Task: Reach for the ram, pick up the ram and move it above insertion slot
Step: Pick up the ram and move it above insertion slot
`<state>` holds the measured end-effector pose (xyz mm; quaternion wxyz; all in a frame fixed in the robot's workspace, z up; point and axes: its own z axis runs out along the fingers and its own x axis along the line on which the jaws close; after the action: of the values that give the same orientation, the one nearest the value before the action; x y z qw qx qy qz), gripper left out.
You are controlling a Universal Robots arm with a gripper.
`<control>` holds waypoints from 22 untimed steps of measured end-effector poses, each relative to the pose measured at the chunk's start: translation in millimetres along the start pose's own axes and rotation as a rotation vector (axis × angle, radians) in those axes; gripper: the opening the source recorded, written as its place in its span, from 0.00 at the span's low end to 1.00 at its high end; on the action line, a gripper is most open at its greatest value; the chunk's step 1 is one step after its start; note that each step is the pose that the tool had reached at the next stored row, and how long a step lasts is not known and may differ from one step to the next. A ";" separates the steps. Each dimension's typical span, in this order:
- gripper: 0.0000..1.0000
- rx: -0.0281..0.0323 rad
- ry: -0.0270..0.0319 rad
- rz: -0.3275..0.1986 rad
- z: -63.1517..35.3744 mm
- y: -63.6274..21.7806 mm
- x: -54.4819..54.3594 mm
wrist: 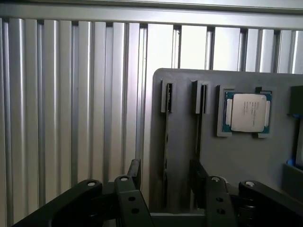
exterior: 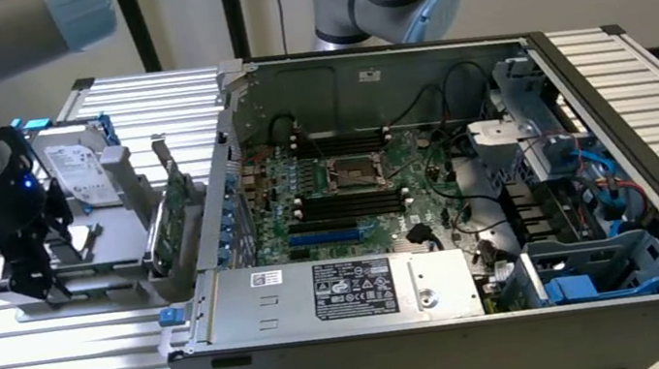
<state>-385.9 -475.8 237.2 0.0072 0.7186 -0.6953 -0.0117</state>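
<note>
A: Entry, onlooker at the bench. Where is the black two-finger gripper [exterior: 37,282]?

B: Low over the grey moulded plastic parts tray [wrist: 182,123], at its near end in the exterior view. The tray sits on the ribbed aluminium table [wrist: 71,94].

A: Pincer state?

B: Wide. In the wrist view the two black fingers [wrist: 135,172] stand well apart and nothing is held between them.

A: And the ram [wrist: 165,137]?

B: Seated on edge in one of the tray's two long narrow slots. It shows as a thin dark strip with a faint green edge. The fingers straddle that slot, one on each side. I cannot tell whether either finger touches the strip. I also cannot tell if the second slot, just beside it, holds anything.

A: Anything else on the tray?

B: A square silver-lidded processor on a green board [wrist: 247,112], lying flat in a pocket past the second slot. A silver hard drive [exterior: 80,173] stands upright at the tray's far part, and a green card with a metal bracket [exterior: 179,202] stands upright along the tray's right side in the exterior view.

A: The computer?

B: An open dark metal desktop case [exterior: 417,69] lies on its side, just beside the tray on the exterior view's right.
</note>
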 end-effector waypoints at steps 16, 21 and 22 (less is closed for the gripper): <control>0.54 -0.0002 -0.0006 -0.012 21.9 -0.9 4.2; 0.54 0.0001 -0.0011 -0.012 22.8 -1.0 4.2; 0.54 -0.0001 -0.0012 -0.012 23.1 -1.0 4.2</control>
<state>-385.4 -479.9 214.1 0.0068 0.7227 -0.6910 -0.0122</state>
